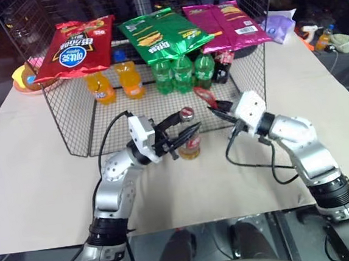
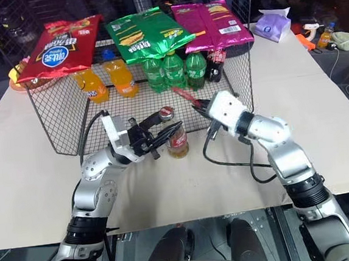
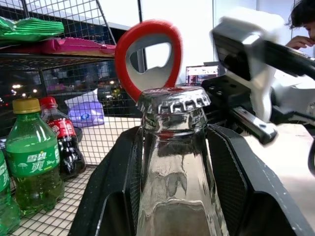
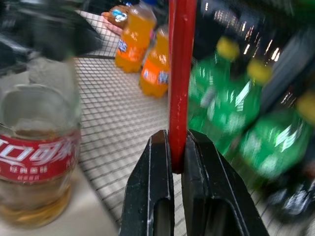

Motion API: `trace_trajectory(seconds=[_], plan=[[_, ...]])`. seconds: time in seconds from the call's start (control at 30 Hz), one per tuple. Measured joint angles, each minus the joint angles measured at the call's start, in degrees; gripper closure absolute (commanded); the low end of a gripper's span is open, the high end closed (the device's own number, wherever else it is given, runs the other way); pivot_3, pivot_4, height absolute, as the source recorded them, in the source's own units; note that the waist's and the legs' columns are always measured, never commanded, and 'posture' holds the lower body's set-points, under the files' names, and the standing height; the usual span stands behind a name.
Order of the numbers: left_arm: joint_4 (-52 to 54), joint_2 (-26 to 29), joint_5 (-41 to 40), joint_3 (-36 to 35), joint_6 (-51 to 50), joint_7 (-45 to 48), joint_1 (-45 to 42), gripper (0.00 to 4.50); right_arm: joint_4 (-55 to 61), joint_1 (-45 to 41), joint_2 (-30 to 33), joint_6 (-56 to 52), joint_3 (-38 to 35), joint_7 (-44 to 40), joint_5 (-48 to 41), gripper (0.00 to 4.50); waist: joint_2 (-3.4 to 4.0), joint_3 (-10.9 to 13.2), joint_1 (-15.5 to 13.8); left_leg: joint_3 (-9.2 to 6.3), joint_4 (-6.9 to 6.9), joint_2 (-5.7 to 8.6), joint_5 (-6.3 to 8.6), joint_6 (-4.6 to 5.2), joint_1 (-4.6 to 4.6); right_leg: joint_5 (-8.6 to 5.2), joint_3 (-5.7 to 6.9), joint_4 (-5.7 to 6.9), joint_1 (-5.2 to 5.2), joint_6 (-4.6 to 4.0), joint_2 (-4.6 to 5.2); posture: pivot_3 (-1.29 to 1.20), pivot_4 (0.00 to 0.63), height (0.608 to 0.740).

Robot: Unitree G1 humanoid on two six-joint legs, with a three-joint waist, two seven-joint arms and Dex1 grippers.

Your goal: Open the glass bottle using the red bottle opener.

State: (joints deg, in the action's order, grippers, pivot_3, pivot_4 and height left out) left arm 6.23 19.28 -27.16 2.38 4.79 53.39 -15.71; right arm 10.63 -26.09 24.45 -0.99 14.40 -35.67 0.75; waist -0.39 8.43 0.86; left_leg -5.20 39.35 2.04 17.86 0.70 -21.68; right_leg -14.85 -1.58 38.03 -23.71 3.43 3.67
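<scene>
Standing on the table just before the wire basket (image 1: 70, 124), the glass bottle (image 1: 189, 142) was clamped at its neck by the left gripper (image 1: 178, 136), steadying it, while the red bottle opener (image 1: 204, 95), pinched edge-on in the right gripper (image 1: 218, 108), was held near the cap (image 3: 173, 100) for levering.

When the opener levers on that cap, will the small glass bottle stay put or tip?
The small clear glass bottle is tall and narrow, so prying high up could tip it. The left end effector grips its neck, which probably steadies it. Smooth glass may slip; the low liquid level suggests little weight.
</scene>
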Motion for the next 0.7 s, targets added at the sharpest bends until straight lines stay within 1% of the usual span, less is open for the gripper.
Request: trace_trajectory(seconds=[0.13,0.27,0.5,0.7], plan=[[-0.3,0.0,0.0,0.0,0.4,-0.1,0.0,2.87,-3.2,1.0,0.6,12.2,1.8,4.9,9.4,4.50,0.00,0.0,0.0,0.02,0.01,0.01,0.00,0.00,0.02,0.00,-0.01,0.01,0.01,0.00,-0.01,0.00,0.150,0.740],[-0.4,0.0,0.0,0.1,0.6,-0.1,0.0,2.87,-5.7,1.0,1.5,19.8,2.0,9.6,16.1,4.50,0.01,0.0,0.0,0.04,0.00,0.00,0.00,-0.01,0.06,0.00,-0.03,0.03,0.03,0.00,-0.04,0.00,0.150,0.740],[-0.7,0.0,0.0,0.0,0.7,-0.1,-0.1,2.87,-8.7,0.9,0.6,25.2,2.5,16.2,24.1,4.50,0.02,0.0,0.1,0.08,0.00,-0.01,0.00,-0.01,0.18,0.00,-0.07,0.03,0.14,0.00,-0.06,0.00,0.150,0.740],[-1.1,-0.2,0.0,-0.3,0.7,-0.2,-0.1,2.87,-10.2,-0.1,-0.5,26.1,3.1,17.3,26.5,4.50,0.04,-0.1,0.1,0.10,0.00,-0.02,0.00,-0.01,0.28,0.00,-0.11,0.04,0.24,0.00,-0.08,0.00,0.150,0.740]])
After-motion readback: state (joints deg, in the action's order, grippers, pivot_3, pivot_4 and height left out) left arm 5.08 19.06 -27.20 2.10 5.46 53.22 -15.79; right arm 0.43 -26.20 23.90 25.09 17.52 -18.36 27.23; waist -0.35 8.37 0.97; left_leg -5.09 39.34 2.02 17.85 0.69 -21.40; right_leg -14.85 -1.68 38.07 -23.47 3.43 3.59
